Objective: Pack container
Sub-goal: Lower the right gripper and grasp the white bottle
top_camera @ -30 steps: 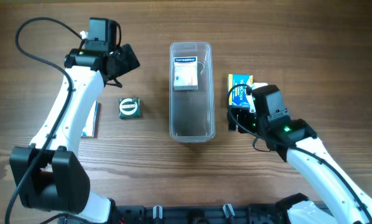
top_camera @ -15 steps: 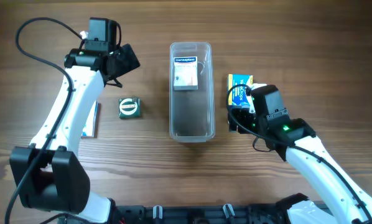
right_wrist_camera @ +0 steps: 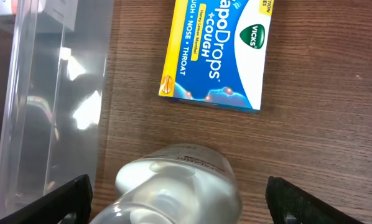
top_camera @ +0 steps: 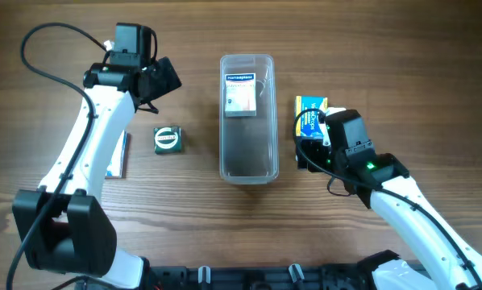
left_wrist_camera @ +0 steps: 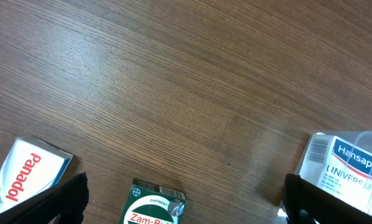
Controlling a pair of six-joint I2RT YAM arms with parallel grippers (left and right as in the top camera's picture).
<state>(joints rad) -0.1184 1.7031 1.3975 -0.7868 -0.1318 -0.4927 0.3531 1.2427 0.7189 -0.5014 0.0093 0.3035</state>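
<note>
Packing barely started: only one box (top_camera: 242, 94) inside container (top_camera: 248, 153).
Left gripper (left_wrist_camera: 185, 180) wide open, empty; right gripper (right_wrist_camera: 178, 183) wide open astride bottle (right_wrist_camera: 186, 177). Unpacked: drops (right_wrist_camera: 217, 53), tin (top_camera: 168, 139), Panadol (left_wrist_camera: 24, 177).

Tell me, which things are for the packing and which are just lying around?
For the packing, probably:
container
Hansaplast box, already inside it
Vicks box
white bottle, between the fingers of the open right gripper
Zam-Buk box
Panadol box

Just lying about:
nothing that I can see; the rest is only the wooden table
</note>
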